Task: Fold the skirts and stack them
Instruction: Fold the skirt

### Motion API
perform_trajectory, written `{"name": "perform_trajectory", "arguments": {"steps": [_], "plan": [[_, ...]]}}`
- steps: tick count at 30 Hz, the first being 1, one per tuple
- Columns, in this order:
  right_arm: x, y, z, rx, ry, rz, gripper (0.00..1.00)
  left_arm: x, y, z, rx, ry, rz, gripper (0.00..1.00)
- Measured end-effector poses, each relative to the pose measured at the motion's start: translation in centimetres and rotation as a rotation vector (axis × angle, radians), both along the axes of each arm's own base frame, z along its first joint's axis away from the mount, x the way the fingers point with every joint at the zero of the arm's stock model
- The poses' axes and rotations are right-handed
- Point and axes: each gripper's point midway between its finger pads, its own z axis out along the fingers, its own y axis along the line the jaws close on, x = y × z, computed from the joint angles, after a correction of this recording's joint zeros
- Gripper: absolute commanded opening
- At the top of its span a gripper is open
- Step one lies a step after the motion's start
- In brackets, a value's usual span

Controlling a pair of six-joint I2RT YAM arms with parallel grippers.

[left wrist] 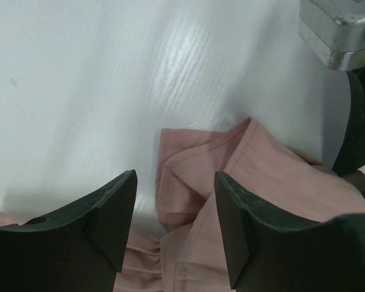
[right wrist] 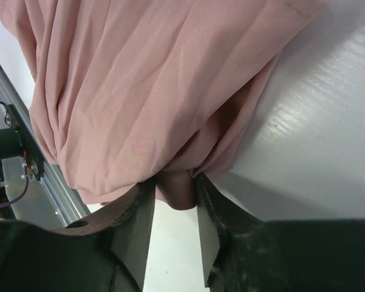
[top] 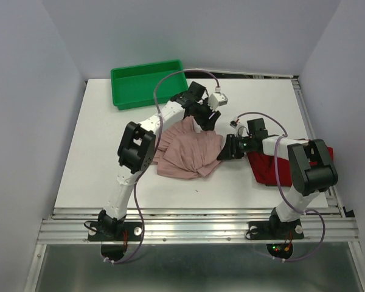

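Observation:
The dusty pink skirt point(top: 188, 155) lies crumpled in the middle of the table. My left gripper point(top: 205, 121) hangs open just above its far edge; in the left wrist view the gripper point(left wrist: 175, 191) has its jaws apart over a folded corner of the pink skirt point(left wrist: 255, 164), holding nothing. My right gripper point(top: 224, 153) is shut on the skirt's right edge; in the right wrist view the gripper point(right wrist: 174, 191) pinches a bunch of the pink skirt point(right wrist: 140, 91). The dark red skirt point(top: 274, 167) lies at the right under my right arm.
A green plastic tray point(top: 123, 76) stands at the back left of the white table. The table's metal rail runs along the near edge and the right side.

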Motion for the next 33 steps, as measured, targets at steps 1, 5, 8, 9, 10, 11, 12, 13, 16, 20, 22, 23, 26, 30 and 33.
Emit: {"name": "perform_trajectory", "arguments": {"steps": [1, 5, 8, 9, 10, 11, 12, 13, 16, 20, 22, 23, 26, 30, 33], "plan": [[0.0, 0.0, 0.0, 0.002, 0.0, 0.001, 0.34, -0.4, -0.3, -0.4, -0.005, 0.019, -0.006, 0.66], [0.0, 0.1, 0.1, 0.01, -0.001, 0.003, 0.29, -2.0, -1.7, -1.5, -0.031, 0.095, -0.035, 0.65], [0.0, 0.1, 0.2, 0.011, -0.001, 0.002, 0.26, -3.1, -2.5, -1.7, -0.057, 0.143, -0.057, 0.65], [0.0, 0.1, 0.2, 0.012, -0.001, 0.001, 0.26, -3.5, -2.7, -1.7, -0.07, 0.159, -0.066, 0.65], [0.0, 0.2, 0.2, 0.013, 0.002, -0.001, 0.24, -3.7, -2.9, -1.6, -0.079, 0.167, -0.072, 0.65], [0.0, 0.2, 0.2, 0.013, 0.003, -0.002, 0.23, -3.9, -3.1, -1.5, -0.087, 0.176, -0.077, 0.65], [0.0, 0.2, 0.2, 0.014, 0.005, -0.003, 0.23, -4.2, -3.4, -1.4, -0.102, 0.192, -0.082, 0.61], [0.0, 0.2, 0.2, 0.014, 0.007, -0.004, 0.22, -4.3, -3.6, -1.3, -0.11, 0.197, -0.086, 0.59], [0.1, 0.2, 0.3, 0.016, 0.006, -0.007, 0.17, -4.4, -4.0, -1.1, -0.135, 0.217, -0.085, 0.49], [-0.1, 0.2, 0.1, 0.02, 0.009, -0.01, 0.15, -4.4, -4.2, -1.7, -0.142, 0.233, -0.079, 0.46], [-0.3, 0.2, 0.0, 0.021, 0.019, -0.011, 0.14, -4.4, -4.2, -2.3, -0.135, 0.244, -0.073, 0.49], [-0.4, 0.2, 0.0, 0.022, 0.02, -0.01, 0.14, -4.3, -4.1, -2.7, -0.131, 0.249, -0.07, 0.5], [-0.5, 0.2, 0.1, 0.025, 0.014, -0.009, 0.13, -4.2, -3.8, -3.6, -0.117, 0.263, -0.057, 0.43], [-0.5, 0.2, 0.3, 0.026, 0.008, -0.01, 0.12, -4.2, -3.7, -3.9, -0.117, 0.273, -0.051, 0.21], [-0.5, 0.2, 0.4, 0.028, 0.013, -0.013, 0.07, -4.4, -3.9, -3.8, -0.125, 0.283, -0.061, 0.0]]}}
